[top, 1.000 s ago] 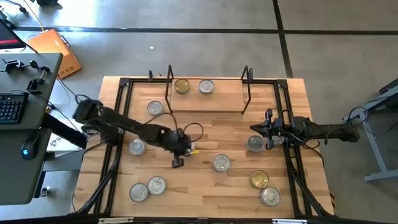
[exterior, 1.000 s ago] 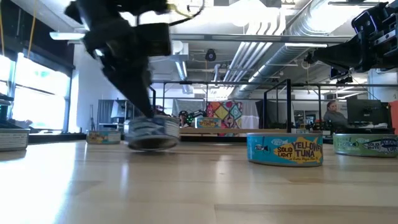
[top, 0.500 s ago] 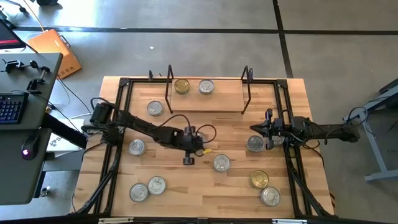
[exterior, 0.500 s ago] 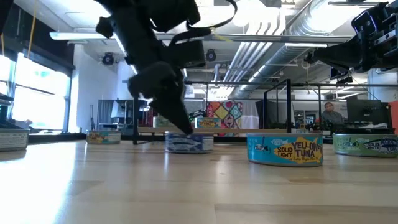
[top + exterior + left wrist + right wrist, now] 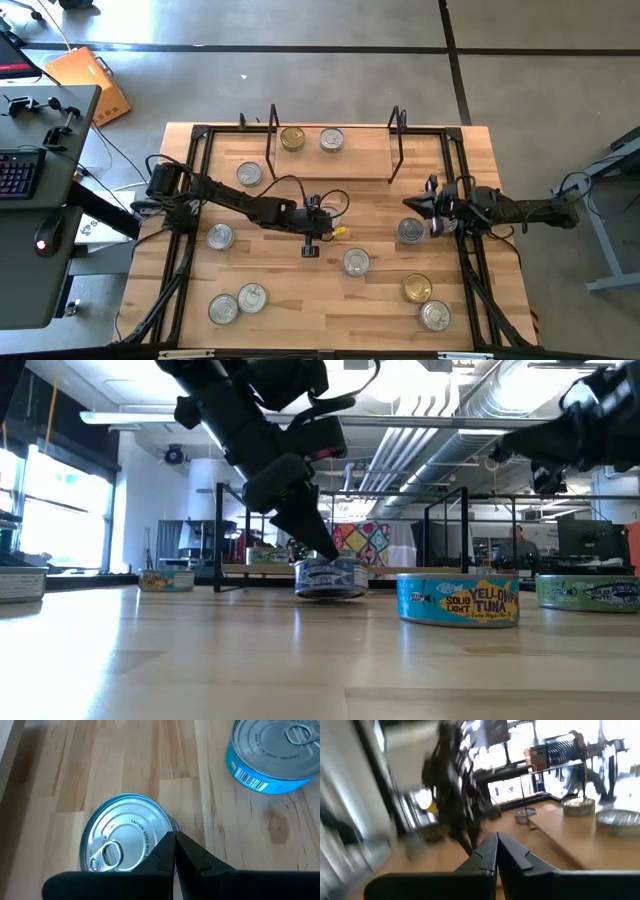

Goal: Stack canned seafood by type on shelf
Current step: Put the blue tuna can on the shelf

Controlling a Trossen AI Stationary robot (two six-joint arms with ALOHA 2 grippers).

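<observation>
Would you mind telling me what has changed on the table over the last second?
The left gripper has swept rightward across the middle of the table, carrying a small silver-lidded round tin by its rim, toward the blue-sided tuna tin. The right gripper shifted only slightly by the tin at the right. The two tins on the light-wood shelf and the other loose tins did not move.

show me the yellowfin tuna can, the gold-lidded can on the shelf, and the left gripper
yellowfin tuna can (image 5: 458, 600), low view, on its blue label side.
gold-lidded can (image 5: 292, 139), high view, middle of its lid.
left gripper (image 5: 174, 851), left wrist view, where its closed fingertips meet.
</observation>
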